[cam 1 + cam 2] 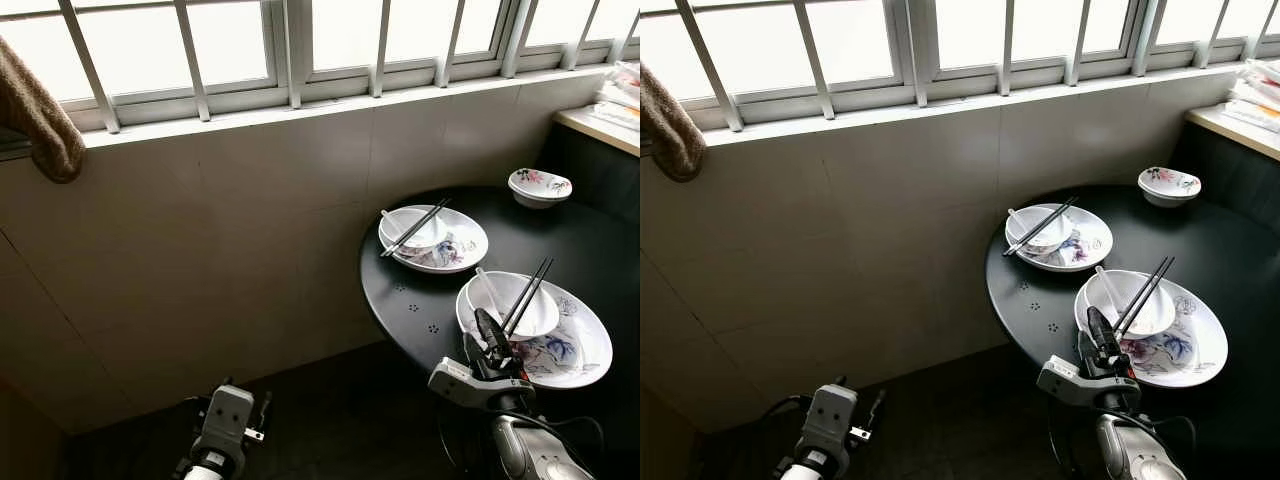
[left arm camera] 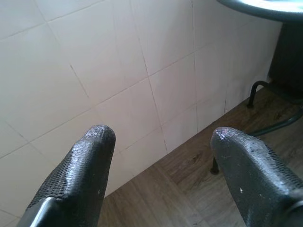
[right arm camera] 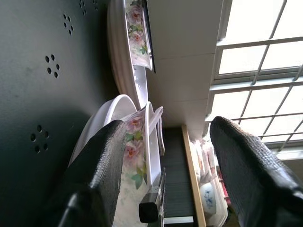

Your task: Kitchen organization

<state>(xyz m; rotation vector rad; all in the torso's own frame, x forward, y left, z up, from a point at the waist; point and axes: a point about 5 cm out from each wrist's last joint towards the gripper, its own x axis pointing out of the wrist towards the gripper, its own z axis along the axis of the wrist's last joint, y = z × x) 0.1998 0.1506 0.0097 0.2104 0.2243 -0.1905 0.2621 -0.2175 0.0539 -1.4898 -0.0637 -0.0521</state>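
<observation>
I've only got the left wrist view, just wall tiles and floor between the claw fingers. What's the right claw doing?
Observer: The right claw is open at the near edge of the round dark table, pointed at the nearest floral plate.
Operator: Anything on that plate?
Observer: A white bowl sits on it, with black chopsticks laid across the bowl.
Operator: Any other dishes?
Observer: A second plate farther back carries a bowl and chopsticks too, and a small floral bowl stands alone near the wall.
Operator: Where's my left claw in all this?
Observer: The left claw hangs low, left of the table, open over the floor.
</observation>
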